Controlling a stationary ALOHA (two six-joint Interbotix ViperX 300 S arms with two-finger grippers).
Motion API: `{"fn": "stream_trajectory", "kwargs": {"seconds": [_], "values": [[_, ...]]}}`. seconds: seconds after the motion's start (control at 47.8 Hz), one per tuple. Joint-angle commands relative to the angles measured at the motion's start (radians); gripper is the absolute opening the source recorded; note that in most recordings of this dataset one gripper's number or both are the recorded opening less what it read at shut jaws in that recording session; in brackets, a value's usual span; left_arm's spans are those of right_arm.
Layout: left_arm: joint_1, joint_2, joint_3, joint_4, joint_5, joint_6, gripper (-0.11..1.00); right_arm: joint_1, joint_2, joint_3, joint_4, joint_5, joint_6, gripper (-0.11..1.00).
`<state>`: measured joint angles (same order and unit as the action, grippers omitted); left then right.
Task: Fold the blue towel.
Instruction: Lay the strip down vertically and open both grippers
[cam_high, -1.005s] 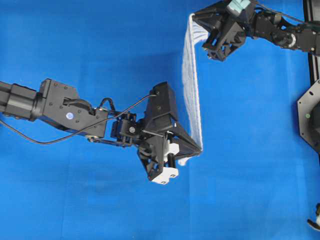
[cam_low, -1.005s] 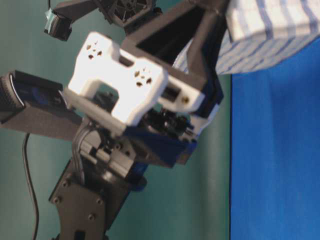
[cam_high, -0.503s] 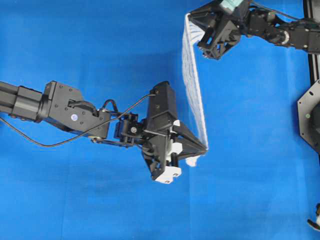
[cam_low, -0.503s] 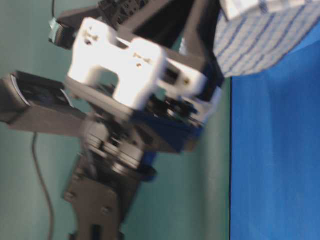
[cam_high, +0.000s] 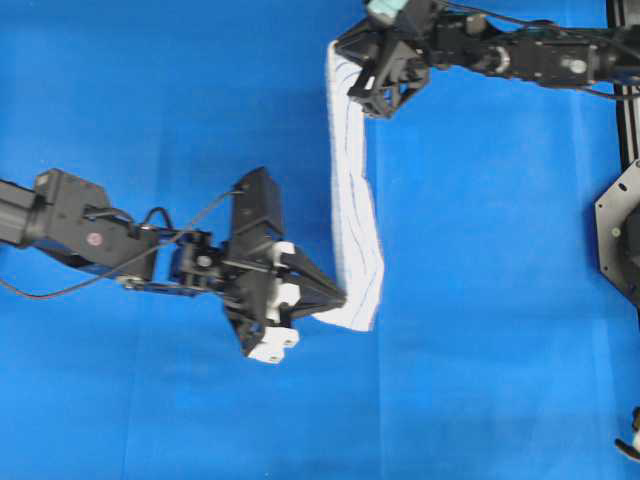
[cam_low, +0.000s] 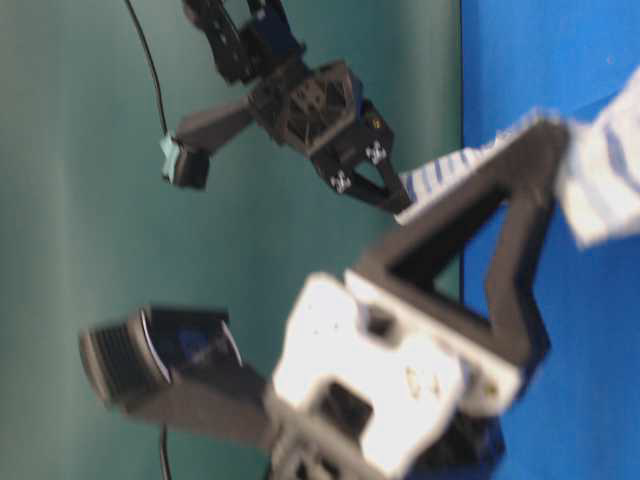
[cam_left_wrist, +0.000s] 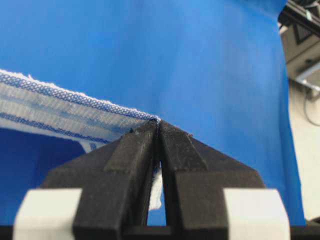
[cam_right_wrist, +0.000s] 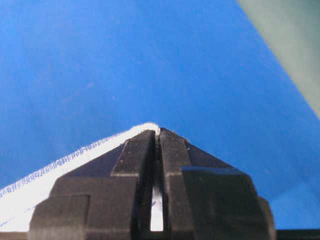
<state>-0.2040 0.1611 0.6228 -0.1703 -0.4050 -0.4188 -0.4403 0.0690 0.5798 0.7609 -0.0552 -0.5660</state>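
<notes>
White woven towel with thin dark-blue and light-blue stripes strung above the plain blue table covering, running from upper centre down to mid-table in the overhead view, lower end bulging right. Far corner pinched in the black right gripper, jaws pressed together on the hem. Near corner pinched likewise in the black left gripper. Black mounting plate at the right edge, well apart.

No lettering, brand name, number or sign could be read anywhere in the four views; the small white marks on the far arm's housing were too blurred to make out.
</notes>
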Motion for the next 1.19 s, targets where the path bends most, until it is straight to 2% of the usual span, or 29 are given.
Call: {"fn": "stream_trajectory", "kwargs": {"seconds": [0.0, 0.377, 0.44, 0.544, 0.628, 0.691, 0.775, 0.858, 0.9, 0.942, 1.173], "values": [[-0.023, -0.051, 0.023, -0.003, -0.031, 0.000, 0.01, 0.000, 0.008, -0.058, -0.002, 0.005, -0.002, 0.03], [-0.028, -0.063, 0.061, -0.005, -0.034, 0.009, 0.02, 0.008, 0.083, -0.117, -0.002, 0.037, -0.002, 0.03], [-0.026, -0.061, 0.061, -0.005, -0.034, 0.012, 0.07, 0.008, 0.086, -0.117, -0.002, 0.037, -0.002, 0.03], [-0.020, -0.058, 0.061, -0.005, -0.031, 0.012, 0.22, 0.008, 0.086, -0.117, -0.002, 0.037, -0.002, 0.04], [-0.017, -0.060, 0.061, -0.005, -0.025, 0.009, 0.39, 0.008, 0.084, -0.117, -0.003, 0.034, -0.002, 0.16], [-0.014, -0.061, 0.063, -0.005, -0.017, 0.009, 0.56, 0.009, 0.086, -0.117, -0.005, 0.032, -0.002, 0.33], [-0.011, -0.071, 0.069, -0.005, 0.006, 0.008, 0.74, 0.011, 0.084, -0.117, -0.012, 0.023, -0.003, 0.59], [-0.008, -0.094, 0.078, -0.005, 0.041, 0.009, 0.76, 0.014, 0.083, -0.117, -0.031, 0.021, -0.003, 0.84], [-0.005, -0.117, 0.087, -0.005, 0.064, 0.012, 0.75, 0.014, 0.080, -0.115, -0.035, 0.021, -0.002, 0.91], [0.002, -0.140, 0.097, -0.003, 0.087, 0.015, 0.74, 0.014, 0.074, -0.112, -0.040, 0.021, -0.003, 0.93], [0.044, -0.299, 0.161, 0.005, 0.198, 0.049, 0.73, 0.014, -0.020, -0.066, -0.040, 0.023, -0.002, 0.87]]}}
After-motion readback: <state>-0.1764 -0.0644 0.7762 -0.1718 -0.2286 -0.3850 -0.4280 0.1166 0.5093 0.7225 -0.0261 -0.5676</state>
